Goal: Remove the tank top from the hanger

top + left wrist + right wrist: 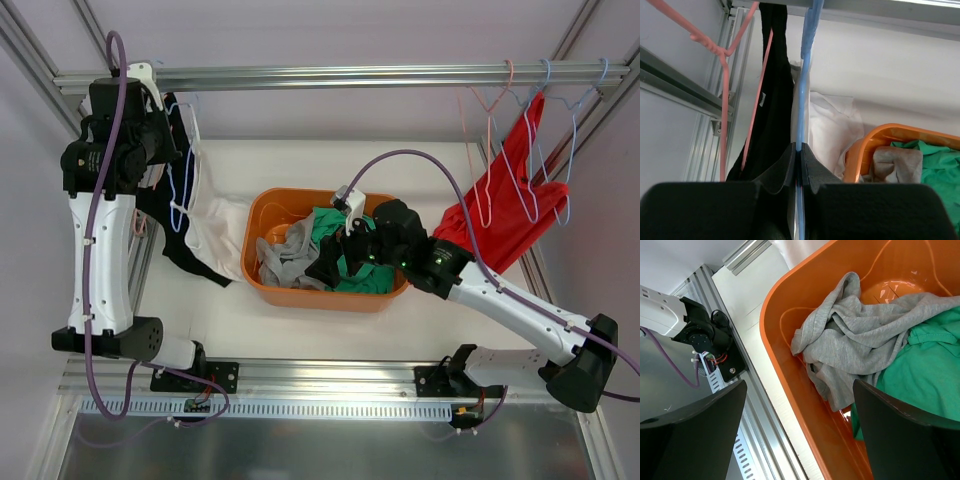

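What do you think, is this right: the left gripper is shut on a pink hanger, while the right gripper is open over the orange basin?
Not quite. The left gripper is shut on the blue hanger, not a pink one; the left wrist view shows it pinched there, the pink hanger hanging apart. The right gripper is indeed open over the orange basin.

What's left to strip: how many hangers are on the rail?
5 visible: right end, one pink hanger, two blue hangers; left end, a blue hanger between the jaws of the left gripper, a pink hanger. Others may be hidden.
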`<state>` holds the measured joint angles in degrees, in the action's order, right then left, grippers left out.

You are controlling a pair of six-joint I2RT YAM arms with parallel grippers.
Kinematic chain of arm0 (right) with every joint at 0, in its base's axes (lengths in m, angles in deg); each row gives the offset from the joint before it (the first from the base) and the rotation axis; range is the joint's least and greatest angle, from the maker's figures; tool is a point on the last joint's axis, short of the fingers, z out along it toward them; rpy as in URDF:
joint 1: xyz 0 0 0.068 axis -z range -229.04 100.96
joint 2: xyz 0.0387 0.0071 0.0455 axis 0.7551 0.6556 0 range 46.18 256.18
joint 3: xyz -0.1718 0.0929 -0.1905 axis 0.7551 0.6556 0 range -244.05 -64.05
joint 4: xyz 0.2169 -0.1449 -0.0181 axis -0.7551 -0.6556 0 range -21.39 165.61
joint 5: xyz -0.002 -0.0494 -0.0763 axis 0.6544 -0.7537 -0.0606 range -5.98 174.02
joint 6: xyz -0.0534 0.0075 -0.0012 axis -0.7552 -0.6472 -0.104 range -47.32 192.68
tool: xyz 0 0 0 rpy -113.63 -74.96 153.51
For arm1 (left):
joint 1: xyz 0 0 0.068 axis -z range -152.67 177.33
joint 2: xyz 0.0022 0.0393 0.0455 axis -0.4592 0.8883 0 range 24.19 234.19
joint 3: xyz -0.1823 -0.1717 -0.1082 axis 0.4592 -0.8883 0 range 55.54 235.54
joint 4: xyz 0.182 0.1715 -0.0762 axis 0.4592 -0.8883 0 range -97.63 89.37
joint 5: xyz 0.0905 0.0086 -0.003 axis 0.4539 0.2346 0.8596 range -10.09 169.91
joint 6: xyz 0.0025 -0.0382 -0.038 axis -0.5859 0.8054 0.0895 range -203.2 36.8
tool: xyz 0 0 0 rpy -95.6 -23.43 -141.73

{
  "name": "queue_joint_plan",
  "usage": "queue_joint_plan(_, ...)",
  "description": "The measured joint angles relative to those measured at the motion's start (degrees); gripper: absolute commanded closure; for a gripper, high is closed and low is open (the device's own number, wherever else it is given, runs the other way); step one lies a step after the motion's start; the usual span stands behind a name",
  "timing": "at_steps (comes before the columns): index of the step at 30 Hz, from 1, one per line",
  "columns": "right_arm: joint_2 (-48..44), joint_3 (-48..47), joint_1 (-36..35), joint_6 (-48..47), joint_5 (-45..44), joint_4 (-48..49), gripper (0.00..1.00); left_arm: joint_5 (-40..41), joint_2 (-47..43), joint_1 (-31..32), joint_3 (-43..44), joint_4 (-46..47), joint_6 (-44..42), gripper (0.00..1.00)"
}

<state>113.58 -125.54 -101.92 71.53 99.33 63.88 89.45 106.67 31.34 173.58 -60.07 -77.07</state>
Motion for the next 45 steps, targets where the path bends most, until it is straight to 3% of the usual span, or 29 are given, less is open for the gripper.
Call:
queue_joint_plan(16,-1.0,0.5,0.0,0.0,-0.1,2.1,0.07,-4.3,-7.4,0.0,-3.0,2.1,0.7,1.0)
queue_joint_plan(20,-1.4,0.5,0.0,0.0,-0.1,2.4,0.07,-6.5,-12.5,0.0,-9.8,2.4,1.7,1.0)
queue_joint_plan(26,-0.5,-0.3,0.0,0.0,2.6,5.0,0.08,-11.9,-30.5,0.0,-26.0,2.6,2.6,1.0)
queue_joint_plan(31,8.6,-8.2,-0.2,-0.9,7.5,10.4,0.2,-15.7,-42.7,0.0,-34.4,0.3,4.5,1.0)
queue_joint_plan(39,30.9,-29.3,-1.6,-1.1,9.0,16.3,0.47,-19.3,-49.9,0.0,-36.7,-7.5,6.6,1.0)
queue_joint_plan(45,37.8,-36.3,-3.2,-1.3,8.9,16.2,0.51,-19.8,-53.1,0.1,-40.3,-10.5,7.2,1.0)
